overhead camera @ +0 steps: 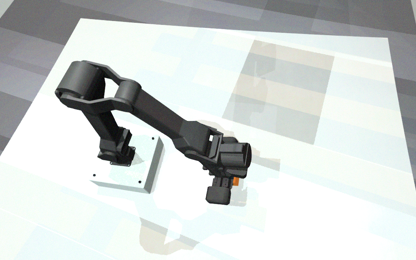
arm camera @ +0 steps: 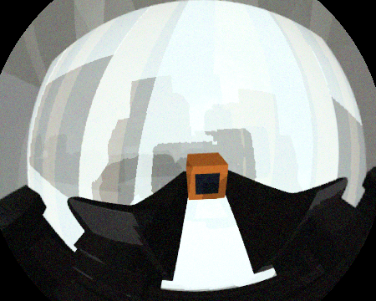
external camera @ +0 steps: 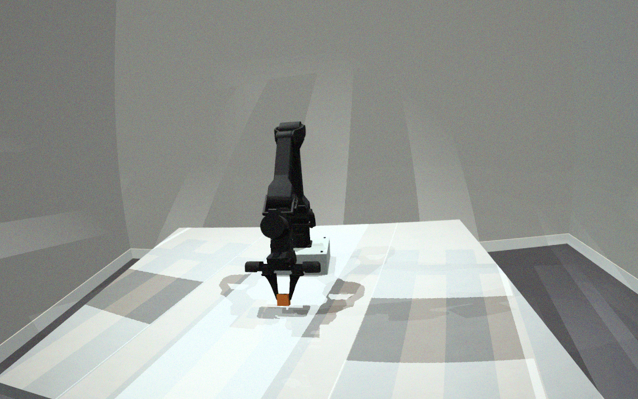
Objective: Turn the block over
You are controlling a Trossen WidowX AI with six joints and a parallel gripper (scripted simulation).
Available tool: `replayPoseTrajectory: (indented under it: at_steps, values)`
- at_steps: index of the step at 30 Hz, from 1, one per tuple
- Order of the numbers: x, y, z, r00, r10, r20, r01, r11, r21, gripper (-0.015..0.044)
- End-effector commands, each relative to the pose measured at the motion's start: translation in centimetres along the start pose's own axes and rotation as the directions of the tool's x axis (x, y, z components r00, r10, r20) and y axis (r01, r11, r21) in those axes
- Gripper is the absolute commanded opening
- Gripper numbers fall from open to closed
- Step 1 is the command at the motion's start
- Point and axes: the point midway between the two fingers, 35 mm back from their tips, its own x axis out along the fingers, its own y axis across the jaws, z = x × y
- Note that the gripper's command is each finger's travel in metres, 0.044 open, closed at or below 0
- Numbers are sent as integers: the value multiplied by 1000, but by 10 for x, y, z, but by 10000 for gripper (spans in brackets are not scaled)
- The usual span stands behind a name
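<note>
The small orange block (overhead camera: 235, 181) (external camera: 283, 299) (arm camera: 207, 160) is between the fingertips of my gripper (external camera: 283, 296) (arm camera: 205, 175), which is shut on it. In the wrist view the block's dark square mark (arm camera: 207, 183) faces back toward the wrist camera. The exterior view shows only a plain orange side. There the block appears slightly above the table (overhead camera: 348, 181) (external camera: 202, 357), with shadows just below it; the exact gap is hard to tell. In the top view the arm hides the fingertips and most of the block.
The pale base block (overhead camera: 155, 168) (external camera: 314, 263) under the arm stands behind the gripper, toward the back of the table in the exterior view. Grey and beige shaded patches and arm shadows lie across the table. The dark floor (overhead camera: 406, 90) (external camera: 559, 277) shows beyond the table edges.
</note>
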Motion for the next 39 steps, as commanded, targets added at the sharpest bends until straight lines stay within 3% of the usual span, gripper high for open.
replayPoseTrajectory:
  at_steps: [1, 7, 13, 39]
  values:
    - [-2, 1, -2, 997, 5, 73, -4, 1000, -6, 0]
    - [-5, 1, -5, 986, 5, 166, -4, 1000, -7, 0]
    - [-4, 1, -5, 984, 5, 179, -4, 1000, -7, 0]
    - [35, 0, -7, 873, 7, 487, -6, 1000, -4, 0]
